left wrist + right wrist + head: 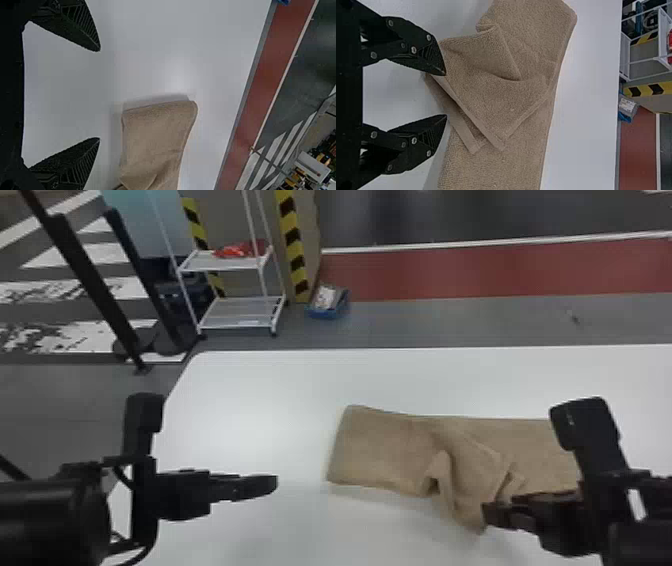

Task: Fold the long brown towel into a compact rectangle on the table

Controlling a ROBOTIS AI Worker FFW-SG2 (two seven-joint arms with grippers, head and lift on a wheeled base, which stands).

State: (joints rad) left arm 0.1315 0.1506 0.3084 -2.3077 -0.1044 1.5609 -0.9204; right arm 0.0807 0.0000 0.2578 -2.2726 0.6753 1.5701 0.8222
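Black and flat-fingered, the left pincer (275, 483) hangs released, apart from the towel (375, 450), while the right pincer (490, 516), also released, its fingers parted, is at the near edge of the rumpled middle. Brown, nubbly and creased, with flat hems at the turned-over corners, the cloth lies lengthwise on the smooth white tabletop (260, 390), a white two-shelved cart (240, 314) standing beyond

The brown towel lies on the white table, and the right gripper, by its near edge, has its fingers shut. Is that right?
Not shut: the right wrist view shows the right gripper open, by the near edge of the towel.
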